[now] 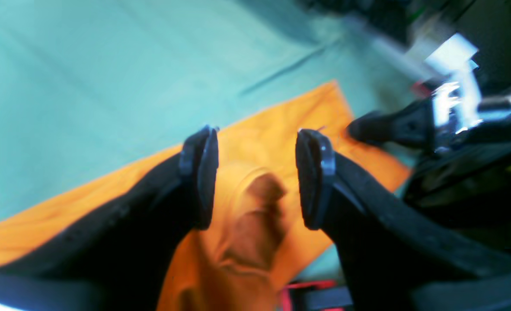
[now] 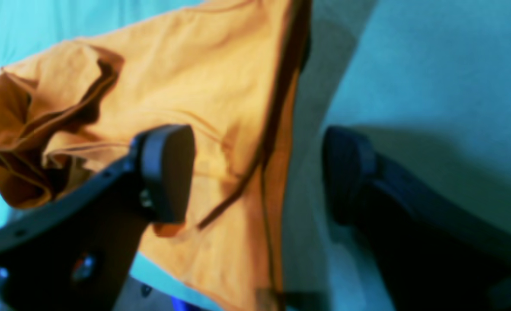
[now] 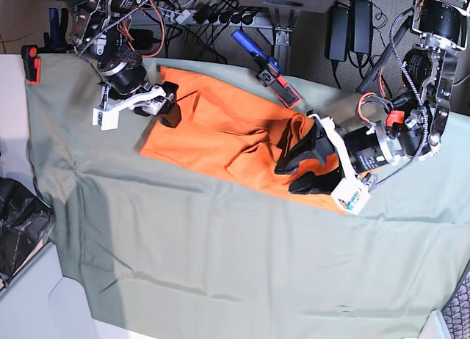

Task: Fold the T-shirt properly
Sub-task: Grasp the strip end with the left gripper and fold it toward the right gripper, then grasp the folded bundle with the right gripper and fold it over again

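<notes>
The bright orange T-shirt (image 3: 213, 126) lies crumpled and partly folded on the sage-green sheet (image 3: 220, 243). My left gripper (image 3: 292, 172) is open over the shirt's near right part. In the left wrist view (image 1: 257, 131) its jaws straddle a raised orange fold (image 1: 255, 203) without closing on it. My right gripper (image 3: 167, 108) is open at the shirt's far left edge. In the right wrist view (image 2: 257, 134) one finger (image 2: 169, 168) is over the shirt (image 2: 195, 73) and the other (image 2: 346, 168) is over the green sheet (image 2: 432, 65). The neck tag is not visible.
A red-and-blue tool (image 3: 272, 71) lies at the sheet's back edge beside the shirt. A red item (image 3: 29, 60) stands at the far left corner. A black bag (image 3: 18, 236) sits off the table's left side. Cables and power bricks (image 3: 345, 23) crowd the back.
</notes>
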